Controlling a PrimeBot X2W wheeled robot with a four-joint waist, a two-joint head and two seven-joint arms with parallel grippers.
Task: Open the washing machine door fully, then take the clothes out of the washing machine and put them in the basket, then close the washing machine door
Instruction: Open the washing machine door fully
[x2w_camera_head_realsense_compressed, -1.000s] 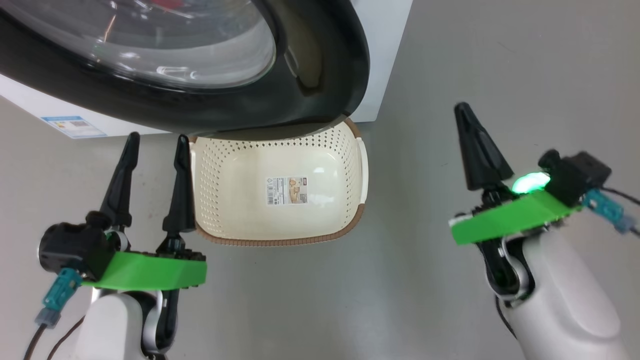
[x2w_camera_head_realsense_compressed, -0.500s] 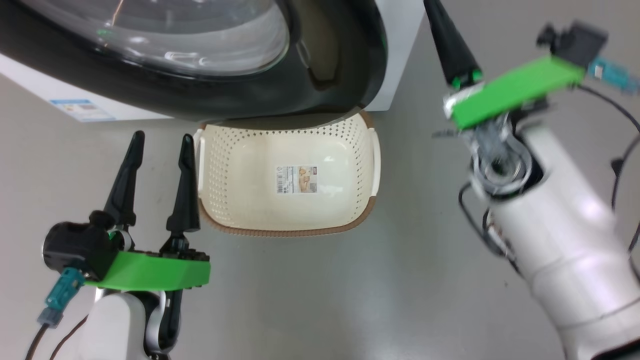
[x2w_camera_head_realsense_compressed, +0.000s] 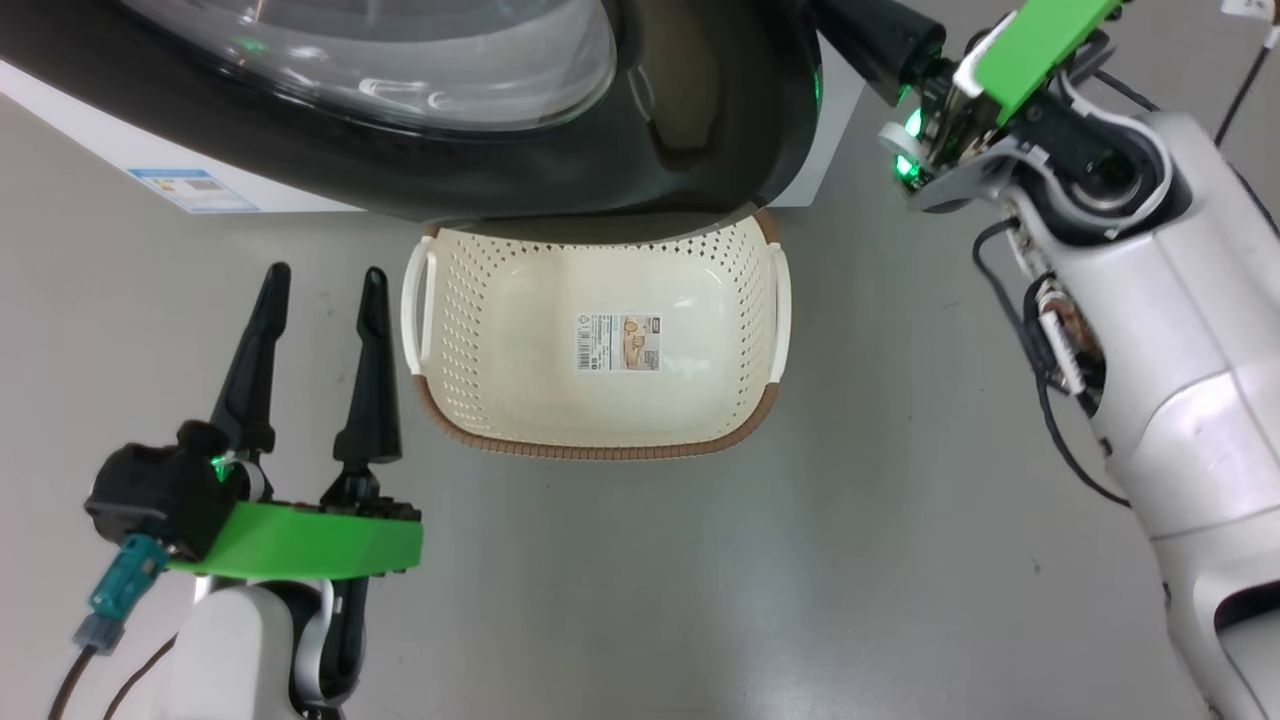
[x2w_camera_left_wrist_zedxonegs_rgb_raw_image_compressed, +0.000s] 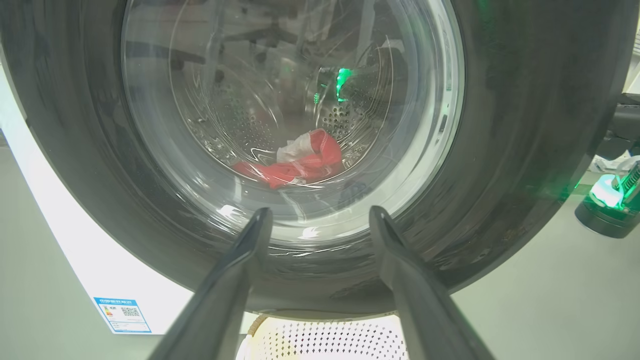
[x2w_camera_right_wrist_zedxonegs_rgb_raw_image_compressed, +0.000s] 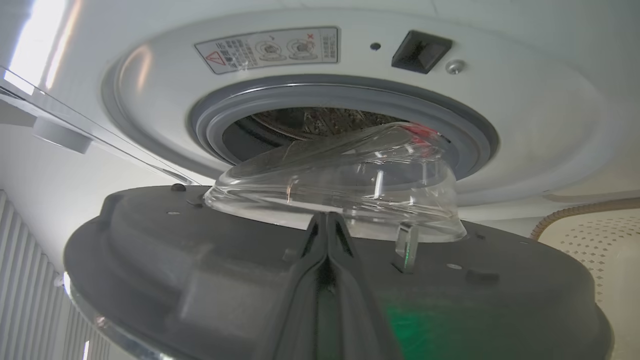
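Beneath the partly open washing machine door, the basket stands on the floor. The clothes lie in the drum. Left gripper jaws stand apart; right gripper jaws are closed behind the door.

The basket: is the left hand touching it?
Apart. The head view shows a thin strip of grey floor between the open left hand and the basket.
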